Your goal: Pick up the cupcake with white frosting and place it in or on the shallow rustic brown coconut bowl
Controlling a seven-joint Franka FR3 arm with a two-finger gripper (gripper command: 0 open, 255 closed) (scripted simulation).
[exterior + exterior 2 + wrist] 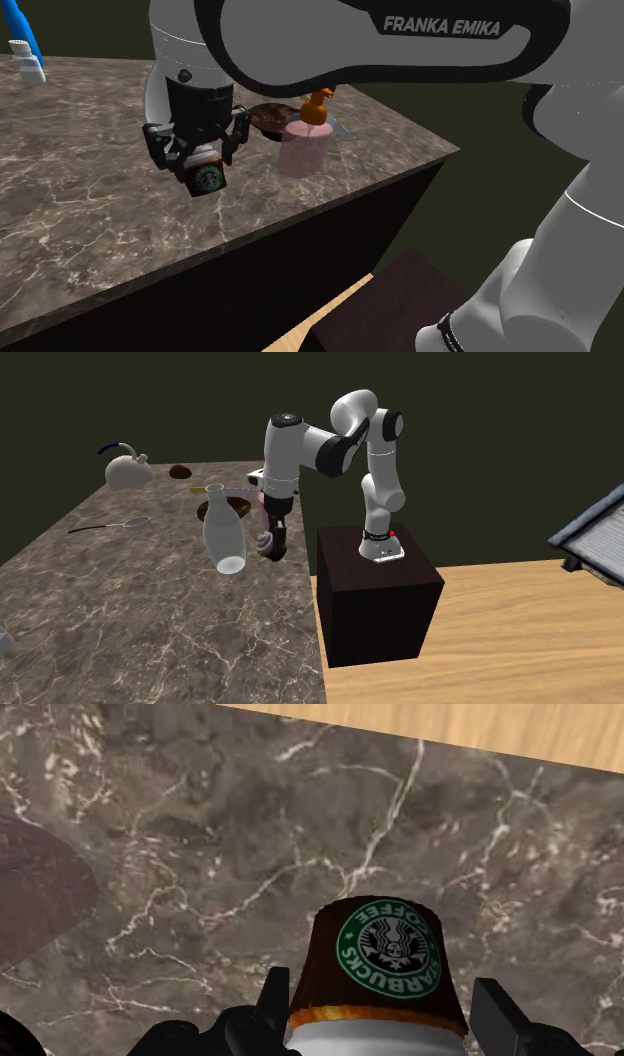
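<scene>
On brown-veined marble table (80, 210): black two-finger gripper (198, 160) clamped on white-frosted cupcake (207, 178), frosting between fingers. Its dark brown wrapper, with round green "STARBUCKS COFFEE" logo, points toward table. Behind, to shoulder view's right: shallow brown bowl (266, 117), then translucent pink bottle (303, 150) with orange pump. Overhead, white arm (440, 45) lettered "FRANKA EMIKA".

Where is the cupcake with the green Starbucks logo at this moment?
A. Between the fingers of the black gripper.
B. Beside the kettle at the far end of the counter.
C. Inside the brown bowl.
A: the gripper clasps the cupcake by its brown wrapper, apart from the brown bowl.
</scene>
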